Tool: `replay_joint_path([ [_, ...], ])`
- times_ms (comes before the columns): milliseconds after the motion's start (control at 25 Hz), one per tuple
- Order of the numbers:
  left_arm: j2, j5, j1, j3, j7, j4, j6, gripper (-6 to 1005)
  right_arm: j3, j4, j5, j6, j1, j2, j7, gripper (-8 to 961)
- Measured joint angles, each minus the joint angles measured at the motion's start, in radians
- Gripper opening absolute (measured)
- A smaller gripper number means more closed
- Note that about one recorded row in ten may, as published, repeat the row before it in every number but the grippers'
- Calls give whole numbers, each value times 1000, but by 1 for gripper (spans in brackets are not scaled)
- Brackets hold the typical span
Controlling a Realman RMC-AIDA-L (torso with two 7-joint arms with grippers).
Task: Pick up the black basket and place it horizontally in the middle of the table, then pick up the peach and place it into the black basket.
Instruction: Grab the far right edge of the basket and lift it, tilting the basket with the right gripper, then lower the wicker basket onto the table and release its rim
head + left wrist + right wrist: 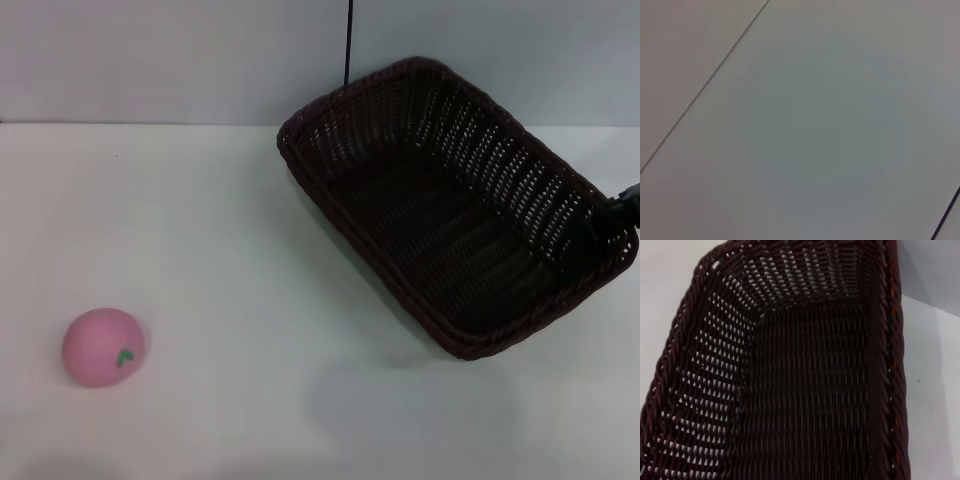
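The black basket (450,210) stands on the right half of the white table (250,250), with its shadow on the tabletop beside it. Only the tip of my right gripper (622,205) shows at the right edge of the head view, part open at the basket's right rim. The right wrist view looks down into the basket's woven inside (805,390). The pink peach (103,346) lies on the table at the front left, far from the basket, its green leaf mark on its near side. My left gripper is out of view, and its wrist view shows only a plain pale surface.
A pale grey wall (150,60) runs along the table's far edge. A thin black cable (348,40) hangs down the wall just behind the basket's far corner.
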Motion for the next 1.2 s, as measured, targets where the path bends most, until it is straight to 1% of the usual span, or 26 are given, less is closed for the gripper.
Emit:
replay_joint_path([
  [280, 0, 0, 0, 0, -1, 0, -11, 843, -2, 4, -1, 39, -13, 19, -39, 584],
  [480, 0, 0, -2, 0, -1, 0, -18, 843, 0, 4, 1, 46, -15, 21, -39, 348],
  [600, 0, 0, -5, 0, -1, 0, -22, 843, 6, 4, 9, 46, -15, 21, -39, 284],
  [720, 0, 0, -6, -1, -1, 0, -23, 842, 11, 3, 54, 37, -21, 18, -41, 219],
  [840, 0, -1, -7, -3, -1, 0, -23, 842, 39, -4, 137, 43, -44, 14, -60, 218],
  [880, 0, -3, -7, -4, -1, 0, -23, 842, 79, -5, 195, 45, -57, 11, -86, 218],
  [920, 0, -3, -7, -4, -1, 0, -23, 842, 79, -5, 195, 45, -57, 11, -86, 217],
  [1040, 1, -5, -7, -7, -10, 0, -26, 842, 124, 0, 301, 33, -80, 1, -130, 216],
  [1080, 1, -5, -7, -7, -11, 0, -28, 842, 138, 2, 368, 33, -100, -2, -155, 216],
  [1120, 1, -5, -7, -7, -11, 0, -28, 842, 138, 2, 368, 33, -100, -2, -155, 215],
  [1200, 2, -6, -9, -8, -14, 0, -33, 842, 156, 7, 428, 33, -116, -5, -187, 215],
])
